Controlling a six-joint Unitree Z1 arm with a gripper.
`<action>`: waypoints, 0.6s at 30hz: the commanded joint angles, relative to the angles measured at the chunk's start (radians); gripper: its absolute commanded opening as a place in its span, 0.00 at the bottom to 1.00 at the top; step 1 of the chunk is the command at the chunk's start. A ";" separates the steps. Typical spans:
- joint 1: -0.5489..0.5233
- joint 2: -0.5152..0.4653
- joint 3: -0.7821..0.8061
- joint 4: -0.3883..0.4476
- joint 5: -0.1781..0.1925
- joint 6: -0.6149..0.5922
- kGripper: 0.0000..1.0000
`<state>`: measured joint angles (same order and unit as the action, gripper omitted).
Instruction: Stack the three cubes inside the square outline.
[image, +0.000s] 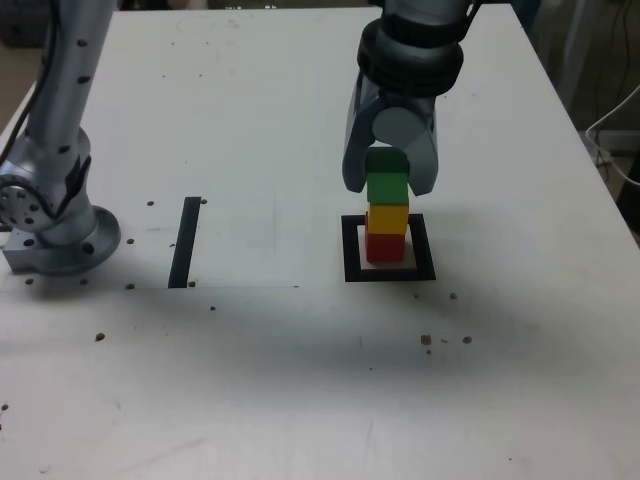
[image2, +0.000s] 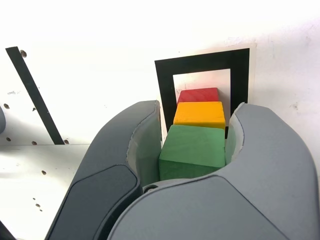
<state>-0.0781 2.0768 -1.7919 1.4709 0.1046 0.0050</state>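
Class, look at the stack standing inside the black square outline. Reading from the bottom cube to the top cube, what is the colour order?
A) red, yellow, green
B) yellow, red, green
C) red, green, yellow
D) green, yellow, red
A: in the exterior view the small red cube sits lowest within the black square outline, the small yellow cube rests on it, and the small green cube is on top.
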 joint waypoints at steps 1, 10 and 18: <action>0.001 0.000 0.001 -0.002 0.002 0.002 0.57; 0.001 -0.006 0.022 -0.013 0.008 0.012 0.99; 0.001 -0.007 0.030 -0.041 0.007 0.022 0.99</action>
<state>-0.0781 2.0763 -1.7637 1.4367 0.1125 0.0248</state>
